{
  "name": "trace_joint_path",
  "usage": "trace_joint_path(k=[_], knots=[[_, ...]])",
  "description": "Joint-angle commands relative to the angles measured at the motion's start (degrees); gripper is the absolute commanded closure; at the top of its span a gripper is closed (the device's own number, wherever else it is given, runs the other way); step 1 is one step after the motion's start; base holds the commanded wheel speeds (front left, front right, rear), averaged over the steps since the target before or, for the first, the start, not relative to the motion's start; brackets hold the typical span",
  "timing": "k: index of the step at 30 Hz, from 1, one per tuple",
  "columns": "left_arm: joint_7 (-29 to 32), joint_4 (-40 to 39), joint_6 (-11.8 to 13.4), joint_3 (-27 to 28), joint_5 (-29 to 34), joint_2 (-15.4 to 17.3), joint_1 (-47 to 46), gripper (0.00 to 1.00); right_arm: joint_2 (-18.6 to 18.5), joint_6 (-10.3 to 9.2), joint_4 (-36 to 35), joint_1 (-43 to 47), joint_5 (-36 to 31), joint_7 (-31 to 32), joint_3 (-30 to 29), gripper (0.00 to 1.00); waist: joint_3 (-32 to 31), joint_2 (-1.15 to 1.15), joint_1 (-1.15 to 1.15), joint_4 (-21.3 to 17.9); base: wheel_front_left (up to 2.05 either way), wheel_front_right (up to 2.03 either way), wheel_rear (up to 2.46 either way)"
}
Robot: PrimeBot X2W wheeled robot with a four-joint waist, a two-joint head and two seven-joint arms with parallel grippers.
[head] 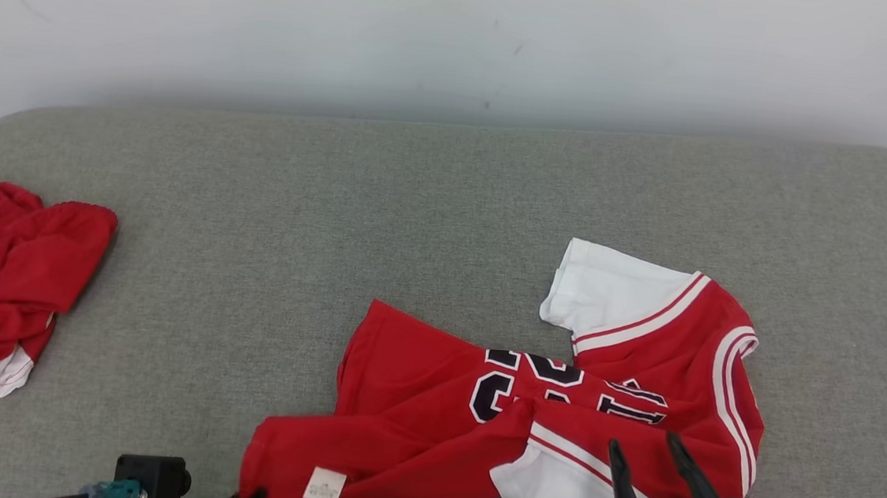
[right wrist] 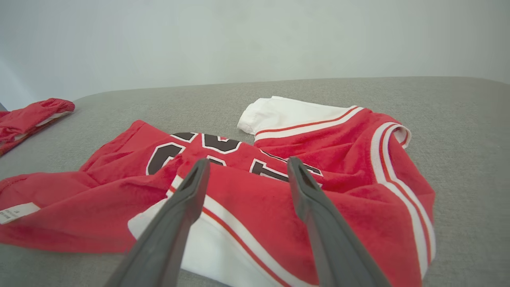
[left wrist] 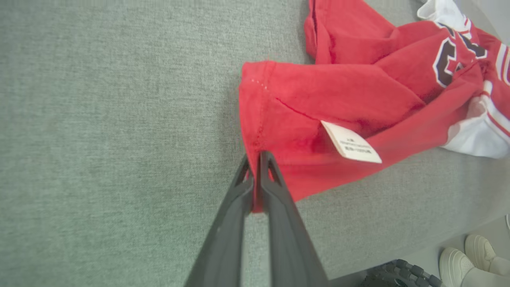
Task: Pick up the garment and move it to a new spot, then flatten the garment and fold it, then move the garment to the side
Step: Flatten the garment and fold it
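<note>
Grey woven padded surface (head: 447, 202), rounded corners, pale wall (head: 460, 36) behind. Crumpled red-and-white jersey (head: 418, 374) lies front right — left gripper (left wrist: 255, 159) clenched on its red hem corner, right gripper (head: 642, 440) spread wide over it. Second red garment (head: 6, 270) — far left.

head looks down; wrists near, sharing the garment (head: 418, 374)

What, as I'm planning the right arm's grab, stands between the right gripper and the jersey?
Nothing visible. The open right gripper points straight at the jersey; the left gripper pinches its edge, off to the side.
</note>
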Motion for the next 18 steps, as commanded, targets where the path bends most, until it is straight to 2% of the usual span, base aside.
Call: trace_joint_path(k=[1,6,12,14,18], knots=[[-1.6,0.9,0.4,0.4,0.5,-0.9,0.1,0.0,-0.5,0.05,0.0,0.5,0.5,-0.1,-0.5,0.0,-0.2,0.0,0.0,-0.4,0.0,0.0,0.0],[-9.9,0.5,0.3,3.3,0.1,-2.9,1.9,0.0,-0.8,0.05,-0.4,1.1,0.4,0.2,-2.2,0.0,-0.3,0.0,0.0,-0.7,0.0,0.0,0.0],[-28.7,-1.6,-1.0,8.0,3.6,-5.9,3.7,0.0,-0.8,0.05,-2.1,1.4,-0.5,0.7,-6.4,0.0,-0.8,0.0,0.0,-0.2,0.0,0.0,0.0],[-30.0,-1.9,-1.3,8.7,4.8,-6.1,3.9,0.0,-0.8,0.05,-2.4,1.4,-0.5,1.0,-7.0,0.0,-0.9,0.0,0.0,-0.1,0.0,0.0,0.0],[-31.4,-4.6,-2.4,13.3,10.4,-9.3,4.6,0.0,-0.8,0.05,-3.4,1.5,-0.7,1.7,-9.1,0.0,-1.4,0.0,0.0,0.5,0.0,0.0,0.0]])
